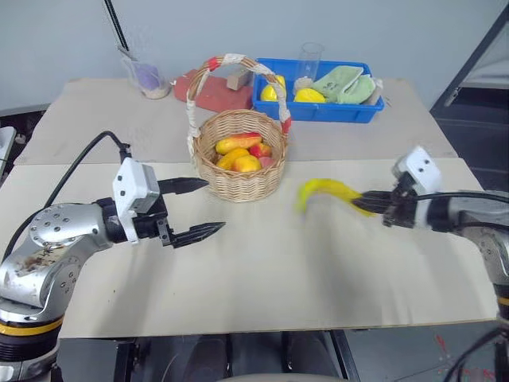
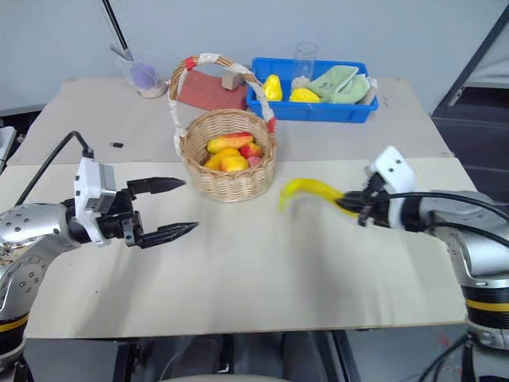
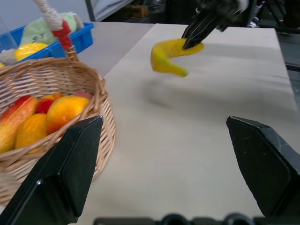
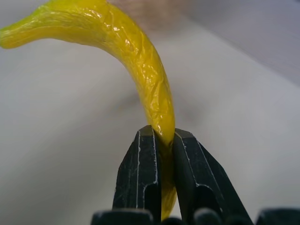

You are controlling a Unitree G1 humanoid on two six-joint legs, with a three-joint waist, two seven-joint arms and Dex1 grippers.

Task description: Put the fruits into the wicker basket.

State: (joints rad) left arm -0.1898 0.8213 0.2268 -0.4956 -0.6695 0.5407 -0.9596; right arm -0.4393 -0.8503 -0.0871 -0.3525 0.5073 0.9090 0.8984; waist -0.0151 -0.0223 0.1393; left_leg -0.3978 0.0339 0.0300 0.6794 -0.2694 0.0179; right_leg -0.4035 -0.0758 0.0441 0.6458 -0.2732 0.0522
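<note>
Beige table (image 1: 262, 278) against grey wall, right tool (image 1: 367, 204) pinching banana (image 1: 326, 191) seemingly aloft, left tool (image 1: 203, 208) agape

A bright yellow banana (image 1: 326, 191) is showing between the black fingers of the right tool (image 1: 367, 204). Beyond the black left tool (image 1: 199, 208), a tan woven wicker basket (image 1: 238, 179), its handle wrapped in white and red, is holding orange-yellow and red-and-yellow fruits (image 1: 242, 152). The bench (image 1: 278, 270) is showing pale beige.
</note>
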